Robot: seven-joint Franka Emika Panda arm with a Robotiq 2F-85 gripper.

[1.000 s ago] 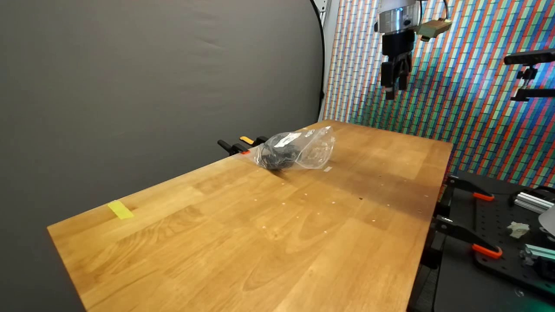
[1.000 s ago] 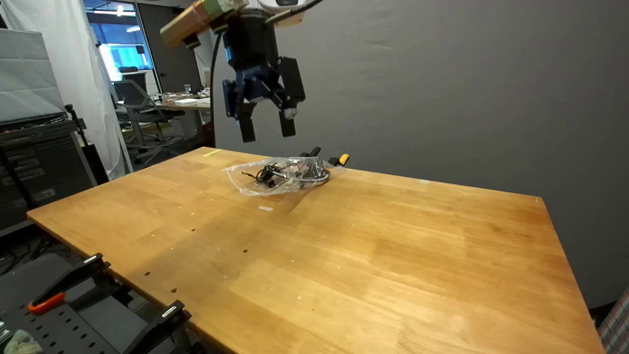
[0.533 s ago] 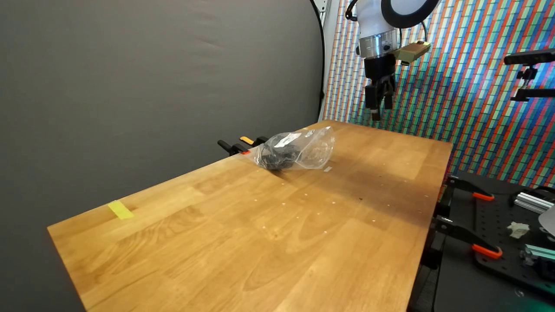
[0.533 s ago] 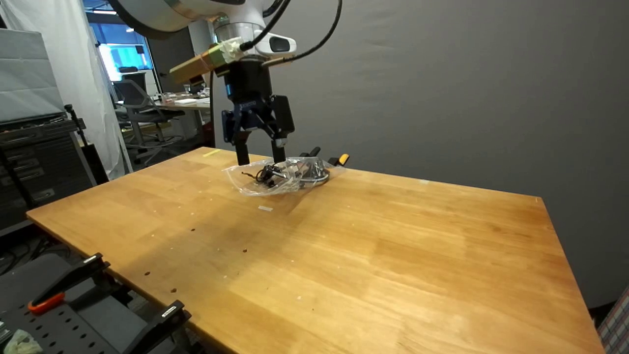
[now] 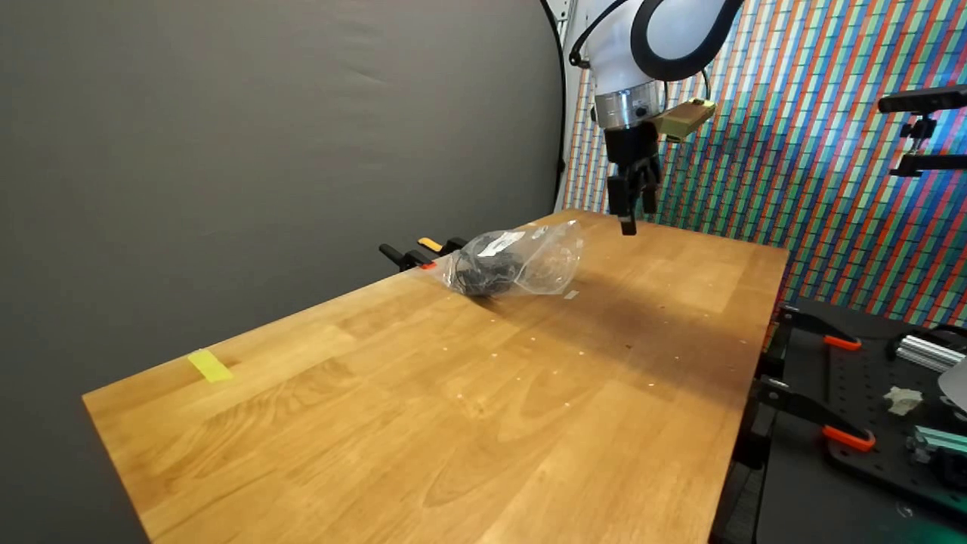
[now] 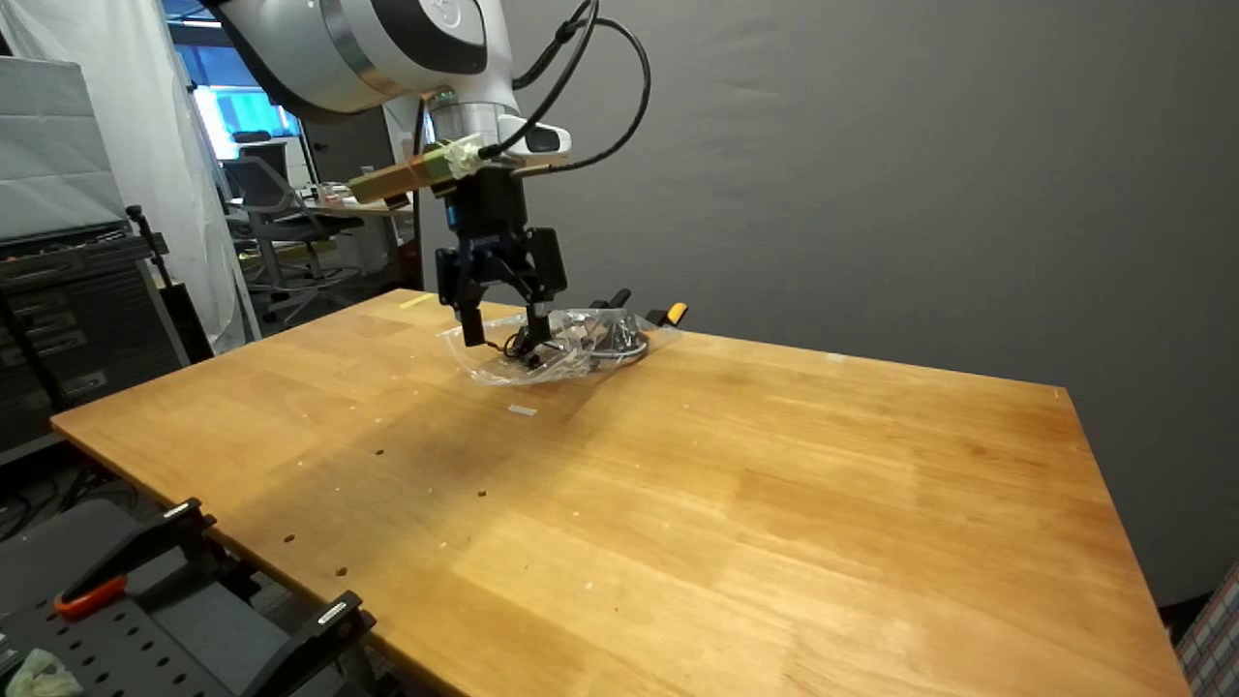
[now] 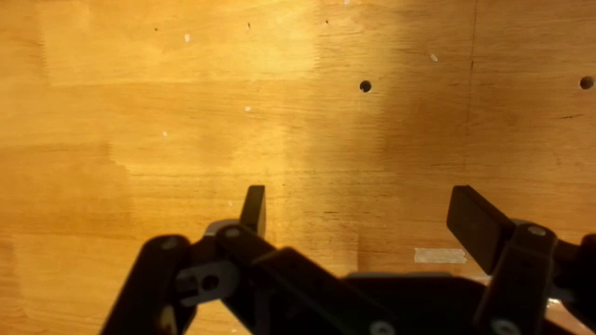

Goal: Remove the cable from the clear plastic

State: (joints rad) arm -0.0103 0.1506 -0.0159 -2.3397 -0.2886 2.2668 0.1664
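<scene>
A clear plastic bag (image 5: pixel 555 264) lies on the wooden table near its far edge, with a dark coiled cable (image 5: pixel 487 276) inside. In an exterior view the bag (image 6: pixel 581 366) also shows dark cable loops (image 6: pixel 619 341) and a smaller black bundle (image 6: pixel 529 358) through the plastic. My gripper (image 6: pixel 506 336) is open and empty, fingers down, and overlaps the bag's left part there. In an exterior view the gripper (image 5: pixel 639 219) is above the table, apart from the bag. In the wrist view the open gripper (image 7: pixel 356 200) has only bare wood between its fingers; the cable is out of view.
Clamp handles (image 6: pixel 673 315) stick up at the table edge behind the bag. Whitish tape (image 7: pixel 440 255) and yellow tape (image 5: pixel 210 366) are stuck on the wooden table (image 5: pixel 453 438). A black cart with orange-tipped clamps (image 5: pixel 848 438) adjoins the table. A grey backdrop (image 6: pixel 871 174) stands behind.
My arm has come down toward the table and toward the bag's side, moving down and left in both exterior views. The gripper stays open. The bag and cable have not moved.
</scene>
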